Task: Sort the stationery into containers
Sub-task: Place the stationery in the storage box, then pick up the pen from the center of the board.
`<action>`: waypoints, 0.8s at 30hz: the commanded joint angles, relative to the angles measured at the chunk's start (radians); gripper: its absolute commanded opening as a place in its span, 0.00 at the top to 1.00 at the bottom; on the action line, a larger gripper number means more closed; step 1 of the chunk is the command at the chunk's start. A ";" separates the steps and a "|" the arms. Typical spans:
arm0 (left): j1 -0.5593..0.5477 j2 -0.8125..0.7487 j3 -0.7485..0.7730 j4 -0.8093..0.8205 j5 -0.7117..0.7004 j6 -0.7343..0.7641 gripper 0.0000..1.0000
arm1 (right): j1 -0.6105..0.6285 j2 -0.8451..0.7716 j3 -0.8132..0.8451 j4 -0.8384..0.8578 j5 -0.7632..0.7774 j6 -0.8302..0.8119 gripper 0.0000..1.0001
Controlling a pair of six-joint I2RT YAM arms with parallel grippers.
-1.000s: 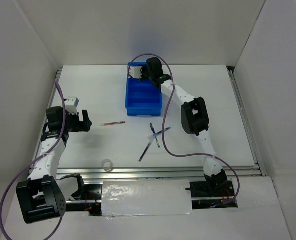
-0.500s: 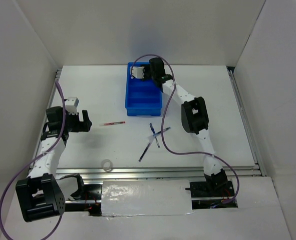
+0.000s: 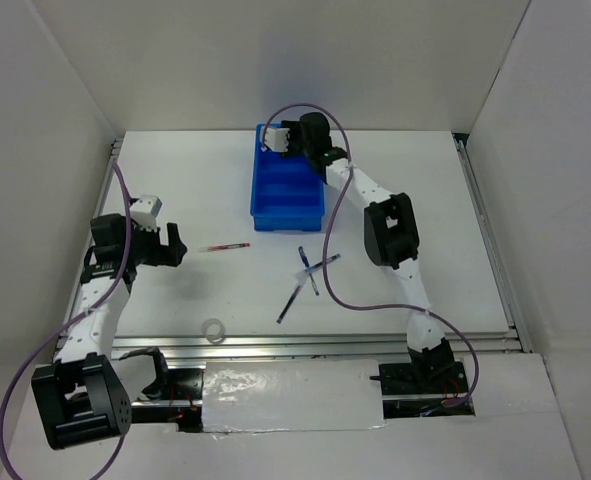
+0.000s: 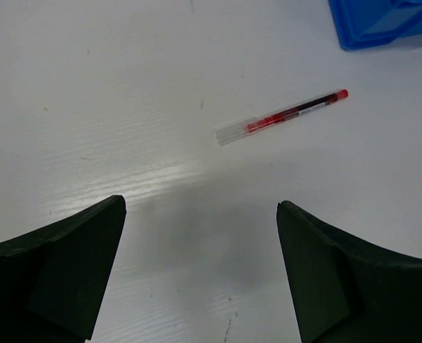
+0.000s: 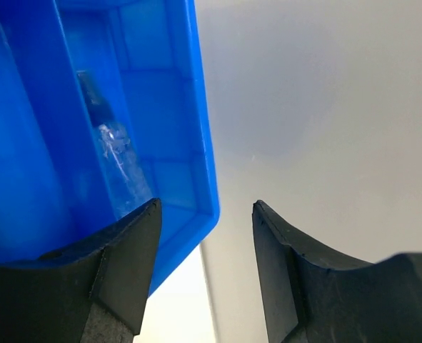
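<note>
The blue tray (image 3: 287, 190) stands at the far middle of the table. My right gripper (image 3: 274, 142) hangs open and empty over its far end. In the right wrist view the right gripper (image 5: 205, 205) straddles the tray's corner rim (image 5: 196, 121), and a clear tube (image 5: 118, 153) lies in a compartment. My left gripper (image 3: 175, 243) is open and empty at the left. The red pen (image 3: 225, 246) lies just to its right, and in the left wrist view the red pen (image 4: 282, 116) is ahead of the left gripper (image 4: 200, 206). Several dark-blue pens (image 3: 310, 272) lie crossed mid-table. The tape ring (image 3: 214, 329) lies near the front. No eraser shows.
White walls enclose the table on the left, far and right sides. A metal rail (image 3: 315, 342) runs along the near edge. Purple cables (image 3: 330, 250) loop from both arms.
My right gripper has drifted slightly farther along the tray's far end. My left arm has barely shifted. The pens and tape ring have not moved.
</note>
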State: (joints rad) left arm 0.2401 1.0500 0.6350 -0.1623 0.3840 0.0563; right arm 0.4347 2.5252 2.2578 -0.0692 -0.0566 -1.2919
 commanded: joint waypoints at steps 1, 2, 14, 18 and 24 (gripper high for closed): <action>0.005 -0.057 0.034 -0.020 0.139 0.134 0.01 | 0.010 -0.207 -0.049 0.063 0.012 0.143 0.40; 0.004 -0.064 0.040 -0.058 0.160 0.163 0.02 | 0.012 -0.247 -0.103 0.037 0.020 0.222 0.40; -0.179 0.347 0.405 -0.315 0.141 0.526 0.06 | -0.074 -0.906 -0.619 -0.469 -0.103 0.798 0.03; -0.211 0.525 0.554 -0.402 0.156 0.622 0.17 | -0.128 -1.066 -0.791 -0.524 -0.178 0.879 0.05; -0.260 0.689 0.655 -0.434 0.122 0.691 0.27 | -0.198 -1.241 -0.968 -0.518 -0.192 0.939 0.04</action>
State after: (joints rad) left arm 0.0082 1.7195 1.2530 -0.5407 0.4919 0.6651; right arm 0.2558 1.3510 1.3155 -0.5602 -0.2054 -0.4263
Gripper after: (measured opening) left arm 0.738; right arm 0.961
